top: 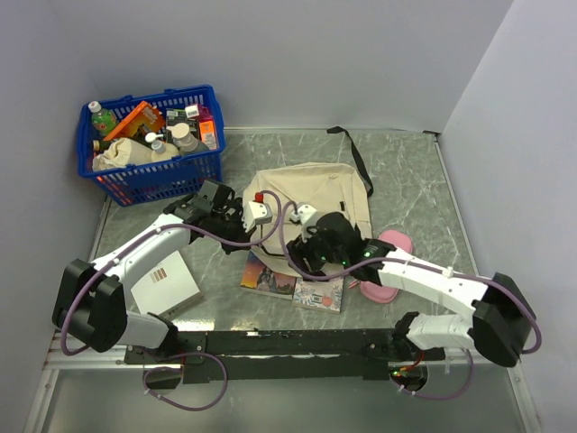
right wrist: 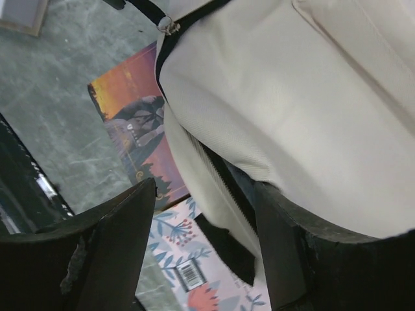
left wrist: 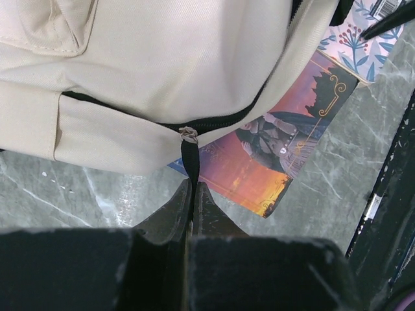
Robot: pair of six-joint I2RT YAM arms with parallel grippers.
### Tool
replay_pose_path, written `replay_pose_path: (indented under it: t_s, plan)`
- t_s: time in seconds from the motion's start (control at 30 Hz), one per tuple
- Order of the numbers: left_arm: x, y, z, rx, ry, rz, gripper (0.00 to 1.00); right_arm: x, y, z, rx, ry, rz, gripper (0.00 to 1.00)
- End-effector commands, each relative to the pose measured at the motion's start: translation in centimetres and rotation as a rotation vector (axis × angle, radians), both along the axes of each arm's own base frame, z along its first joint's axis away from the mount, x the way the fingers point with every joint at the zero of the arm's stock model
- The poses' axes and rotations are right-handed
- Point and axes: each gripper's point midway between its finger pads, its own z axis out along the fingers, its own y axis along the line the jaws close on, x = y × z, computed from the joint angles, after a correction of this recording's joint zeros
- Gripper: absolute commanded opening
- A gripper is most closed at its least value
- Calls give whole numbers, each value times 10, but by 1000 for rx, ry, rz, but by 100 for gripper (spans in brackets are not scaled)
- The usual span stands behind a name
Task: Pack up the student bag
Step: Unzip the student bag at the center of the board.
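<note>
Pictured mid-tabletop [top: 424,189], nearer the far edge than the near one: the student bag [top: 315,185], lying flat with its cream fabric up and its black strap [top: 356,158] trailing to the far edge.

Clamped on the bag's black zipper pull [left wrist: 189,159], at the bag's near-left corner: the left gripper [left wrist: 193,194], jaws pressed together with only that thin strap between them.

Spread wide over the bag's near edge: the right gripper [right wrist: 206,188], gripping nothing. One of its fingers [right wrist: 117,227] over the books, the other against the cream fabric, with the dark zipper line running down between the two.

Crowding the near side, between the bag and the arms' bases: a sunset-cover book [top: 269,275], its far corner tucked under the bag. Just beside it on the right, a floral book [top: 318,293] with a barcode.

Toward the right edge, partly hidden behind the right arm: a pink pouch [top: 389,271].

In the far-left corner, apart from the bag: a blue basket [top: 153,185] packed with bottles and packets.

Near the left edge, close beside the left arm: a white box [top: 167,284].
</note>
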Motion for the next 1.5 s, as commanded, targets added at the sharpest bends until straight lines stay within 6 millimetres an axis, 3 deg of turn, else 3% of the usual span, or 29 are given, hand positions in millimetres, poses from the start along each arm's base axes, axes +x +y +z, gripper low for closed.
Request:
replay_pose_path:
  t_s: [0.0,0.27,0.37,0.47,0.5,0.6,0.63,0.83,1.1,1.37,1.47]
  plan:
    - [11,-11,22,-55,-38,6,1,11,24,11,-80,-125,130,70]
    - [11,-21,54,-117,-36,3,1,17,31,-23,-235,-164,150,69]
    - [10,-20,57,-124,-44,2,1,20,31,-28,-227,-169,116,62]
    - [8,-19,54,-119,-44,3,1,23,30,-27,-193,-195,76,35]
    - [8,-19,52,-116,-40,5,1,23,26,-27,-183,-204,64,21]
    - [7,-17,47,-107,-35,9,1,22,25,-14,-124,-228,39,2]
    - [8,-15,44,-98,-36,11,1,21,23,-13,-114,-233,35,0]
    - [17,-11,24,-51,-44,30,1,11,10,-6,-87,-230,18,0]
    - [51,24,-22,81,-71,154,1,-17,-3,-11,-32,-166,8,0]
    - [73,34,-28,98,-112,223,1,-38,-2,-19,-48,-125,29,0]
    - [91,44,-28,131,-175,300,1,-43,-2,-19,-53,-119,23,0]
